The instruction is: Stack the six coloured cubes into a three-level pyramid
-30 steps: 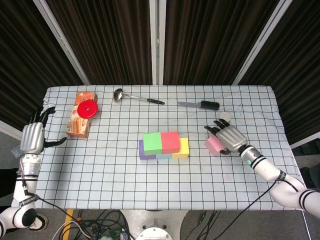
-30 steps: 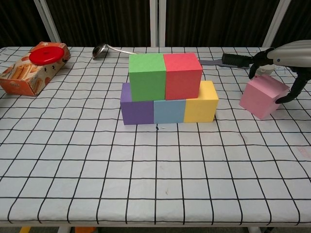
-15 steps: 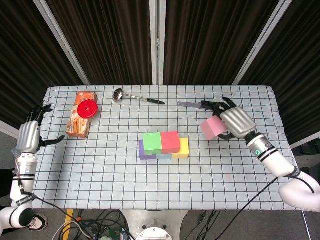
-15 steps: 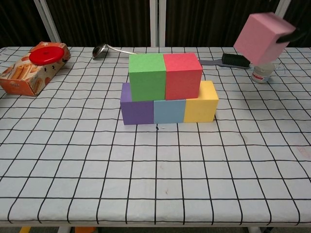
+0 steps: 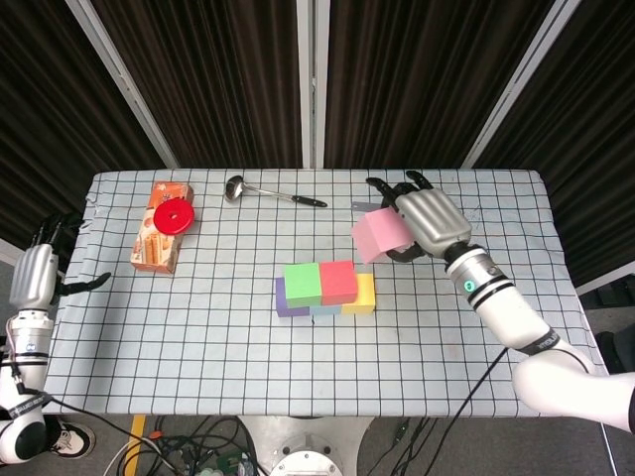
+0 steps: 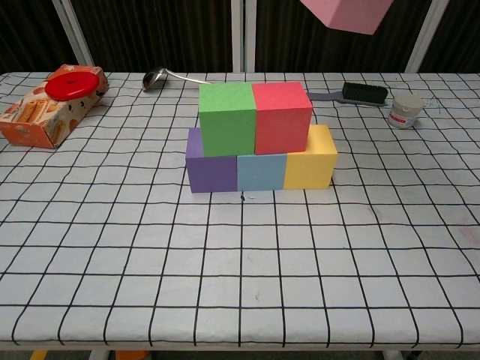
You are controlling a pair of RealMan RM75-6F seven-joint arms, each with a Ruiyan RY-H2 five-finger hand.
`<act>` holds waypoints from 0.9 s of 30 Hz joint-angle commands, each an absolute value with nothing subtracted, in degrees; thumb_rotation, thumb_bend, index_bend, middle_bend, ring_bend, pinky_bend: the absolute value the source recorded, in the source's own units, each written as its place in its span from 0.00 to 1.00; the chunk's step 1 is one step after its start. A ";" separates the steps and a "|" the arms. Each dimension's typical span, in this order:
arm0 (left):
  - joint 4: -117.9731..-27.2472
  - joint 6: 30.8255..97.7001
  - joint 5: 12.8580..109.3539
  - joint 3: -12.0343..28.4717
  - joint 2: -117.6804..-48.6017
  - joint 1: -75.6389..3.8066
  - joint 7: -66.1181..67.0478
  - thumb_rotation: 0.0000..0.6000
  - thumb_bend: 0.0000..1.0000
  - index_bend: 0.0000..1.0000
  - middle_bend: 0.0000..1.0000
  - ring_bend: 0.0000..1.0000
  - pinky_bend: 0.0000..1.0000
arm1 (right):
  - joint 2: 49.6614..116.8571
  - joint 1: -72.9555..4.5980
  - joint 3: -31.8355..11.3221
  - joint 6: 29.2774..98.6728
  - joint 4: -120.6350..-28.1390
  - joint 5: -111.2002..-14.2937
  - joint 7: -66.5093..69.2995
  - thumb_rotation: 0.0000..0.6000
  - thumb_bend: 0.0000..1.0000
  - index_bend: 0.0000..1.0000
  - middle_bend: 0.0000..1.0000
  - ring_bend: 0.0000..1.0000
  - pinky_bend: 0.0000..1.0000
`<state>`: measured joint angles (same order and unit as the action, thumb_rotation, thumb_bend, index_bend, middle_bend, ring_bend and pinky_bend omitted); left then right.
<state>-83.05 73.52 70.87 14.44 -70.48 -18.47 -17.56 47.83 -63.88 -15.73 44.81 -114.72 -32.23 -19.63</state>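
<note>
A purple cube (image 6: 209,165), a light blue cube (image 6: 261,170) and a yellow cube (image 6: 311,158) form a row on the checked table (image 5: 198,327). A green cube (image 6: 226,118) and a red cube (image 6: 281,115) sit on top of them. My right hand (image 5: 427,224) grips a pink cube (image 5: 375,236) in the air, up and to the right of the stack; the chest view shows only the cube's lower part (image 6: 349,15) at the top edge. My left hand (image 5: 36,276) hangs off the table's left edge, fingers spread, holding nothing.
An orange snack box with a red disc (image 5: 164,223) on it lies at the back left. A ladle (image 5: 268,192) and a black-handled tool (image 6: 360,93) lie along the far edge. A small white jar (image 6: 406,111) stands at the back right.
My right hand has lifted the pink cube off the table and carried it up and leftward toward the stack. My left hand has drifted further left, off the table.
</note>
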 commanded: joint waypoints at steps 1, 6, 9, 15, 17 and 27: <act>-82.59 73.51 71.45 13.78 -69.67 -17.80 -18.41 1.00 0.00 0.12 0.19 0.04 0.11 | 51.12 -75.52 -14.71 52.01 -120.79 -16.29 -31.61 1.00 0.15 0.00 0.73 0.19 0.00; -82.08 72.51 72.05 12.91 -68.89 -17.21 -20.17 1.00 0.00 0.12 0.18 0.04 0.11 | 55.29 -83.20 -13.83 59.03 -122.67 -3.38 -39.35 1.00 0.15 0.00 0.73 0.19 0.00; -81.67 71.63 72.46 12.56 -68.53 -17.29 -21.01 1.00 0.00 0.12 0.18 0.04 0.11 | 57.61 -86.83 -13.89 62.12 -123.28 3.42 -42.97 1.00 0.15 0.00 0.73 0.19 0.00; -81.44 71.11 73.06 12.31 -68.37 -17.26 -22.36 1.00 0.00 0.12 0.18 0.04 0.11 | 62.06 -91.87 -15.06 68.41 -123.80 11.31 -48.29 1.00 0.15 0.00 0.73 0.19 0.00; -81.39 70.88 73.22 12.13 -68.33 -17.25 -22.54 1.00 0.00 0.12 0.18 0.04 0.11 | 63.15 -92.58 -15.77 69.96 -123.87 12.74 -48.84 1.00 0.15 0.00 0.73 0.19 0.00; -80.95 69.84 73.33 11.87 -68.06 -17.20 -24.10 1.00 0.00 0.12 0.18 0.04 0.11 | 67.97 -94.60 -19.11 78.03 -122.67 17.19 -52.14 1.00 0.15 0.00 0.73 0.19 0.00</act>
